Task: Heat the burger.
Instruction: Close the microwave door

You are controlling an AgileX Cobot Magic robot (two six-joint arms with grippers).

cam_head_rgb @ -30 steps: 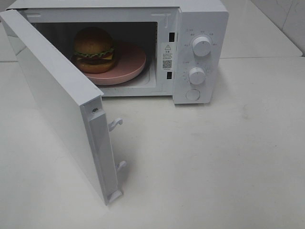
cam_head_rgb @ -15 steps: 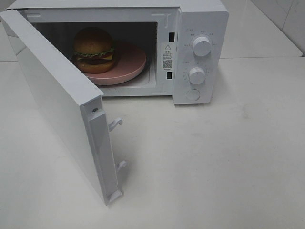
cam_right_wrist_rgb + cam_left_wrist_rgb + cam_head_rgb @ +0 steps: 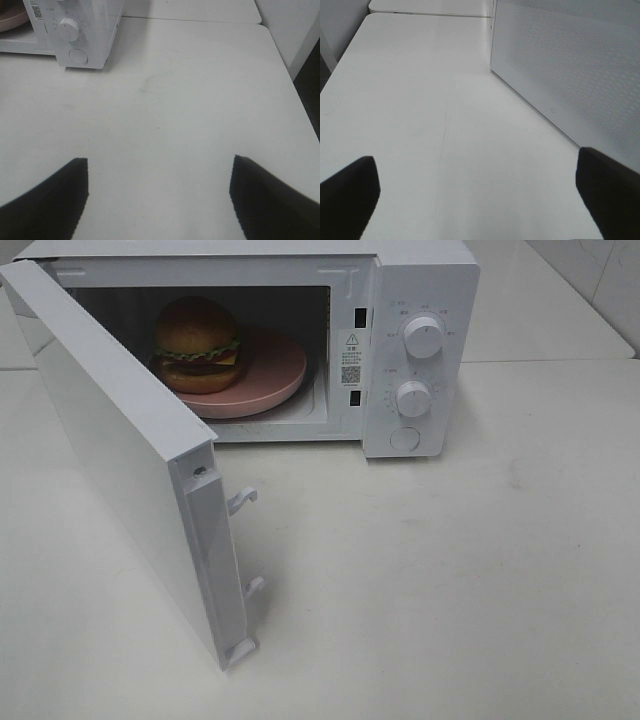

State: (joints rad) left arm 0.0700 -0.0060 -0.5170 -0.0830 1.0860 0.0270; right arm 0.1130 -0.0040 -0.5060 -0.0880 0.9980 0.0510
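White worktop (image 3: 450, 570) carries a microwave (image 3: 440, 290) with its door (image 3: 110, 440) swung wide. The left end effector (image 3: 475, 160) and the right end effector (image 3: 160, 161) both stand spread, holding nothing. The burger (image 3: 197, 345) sits well ahead of them, on a pink plate (image 3: 275, 370) inside the microwave.

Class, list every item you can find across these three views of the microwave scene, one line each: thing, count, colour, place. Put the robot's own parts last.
microwave: one, white, back of the table
door: one, white, swung open toward the front left
burger: one, golden-brown bun, green lettuce, on the plate
plate: one, pink, inside the microwave
upper knob, lower knob: two, white, control panel
button: one, white, below the knobs
label: one, white with black print, beside the cavity
table: one, white, under everything
left end effector: one, black, open, beside the door
right end effector: one, black, open, over bare table
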